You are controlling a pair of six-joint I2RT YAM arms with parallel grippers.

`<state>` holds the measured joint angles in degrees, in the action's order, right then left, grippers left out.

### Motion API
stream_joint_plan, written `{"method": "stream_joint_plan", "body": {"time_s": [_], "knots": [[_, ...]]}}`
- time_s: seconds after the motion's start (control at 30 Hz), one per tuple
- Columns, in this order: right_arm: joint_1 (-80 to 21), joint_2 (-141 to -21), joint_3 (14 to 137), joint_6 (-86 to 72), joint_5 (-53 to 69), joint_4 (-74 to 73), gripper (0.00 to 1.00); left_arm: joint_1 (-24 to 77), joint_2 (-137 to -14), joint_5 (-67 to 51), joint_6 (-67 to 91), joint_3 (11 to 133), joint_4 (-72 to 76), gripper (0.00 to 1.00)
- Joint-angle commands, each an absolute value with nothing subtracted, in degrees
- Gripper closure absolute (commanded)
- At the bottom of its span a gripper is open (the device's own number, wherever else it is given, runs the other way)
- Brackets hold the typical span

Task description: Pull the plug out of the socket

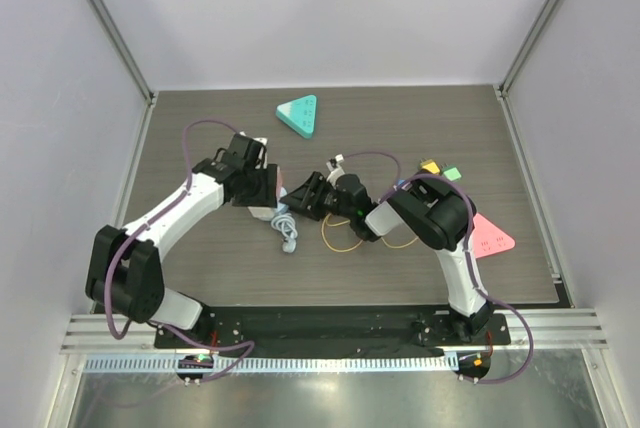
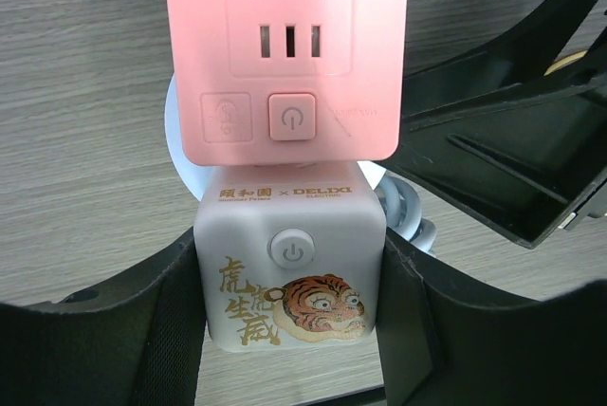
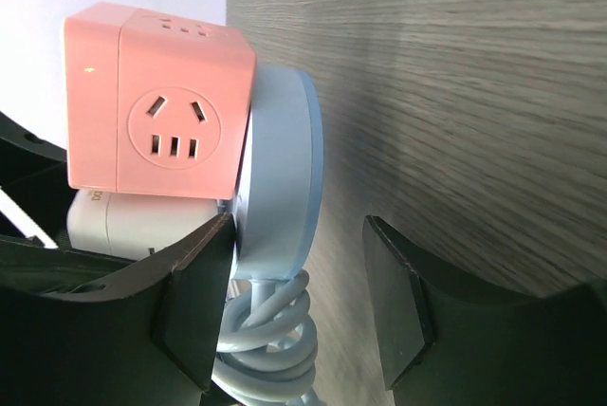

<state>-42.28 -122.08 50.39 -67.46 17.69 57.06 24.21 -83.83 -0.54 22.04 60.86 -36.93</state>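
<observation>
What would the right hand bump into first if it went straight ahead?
Probably the pale blue disc, just above its coiled cord; its edge sits between the fingers of the open right hand. The left hand grips the white cube. Depth is unclear.

On my feed, a teal triangle [image 1: 298,114] lies far back on the desk [image 1: 200,278], a pink triangle [image 1: 490,239] sits right, and a yellow block [image 1: 430,166] and a green block [image 1: 452,174] lie between.
</observation>
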Motion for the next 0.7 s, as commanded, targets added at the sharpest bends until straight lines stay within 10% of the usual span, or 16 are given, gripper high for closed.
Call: {"method": "stream_joint_plan", "body": {"time_s": [0.0,0.4,0.5,0.6,0.67], "knots": [[-43.1,-122.9,52.3,-66.4,18.7,56.7,0.39,23.7,-78.8,-3.3,22.9,60.6,-28.6,1.00],[-43.9,-128.7,53.7,-74.3,21.4,71.5,0.47,23.7,-78.6,-5.9,23.7,59.9,-26.9,1.00],[-43.9,-129.1,54.2,-74.1,20.9,71.6,0.61,23.7,-78.5,-5.8,23.8,59.9,-26.8,1.00],[-43.9,-128.3,54.1,-73.0,19.2,68.3,0.96,23.6,-78.2,-5.7,23.8,59.9,-26.7,1.00],[-44.0,-127.7,54.2,-72.0,18.0,66.7,0.99,23.6,-78.6,-5.1,23.8,60.1,-27.2,1.00]]}}
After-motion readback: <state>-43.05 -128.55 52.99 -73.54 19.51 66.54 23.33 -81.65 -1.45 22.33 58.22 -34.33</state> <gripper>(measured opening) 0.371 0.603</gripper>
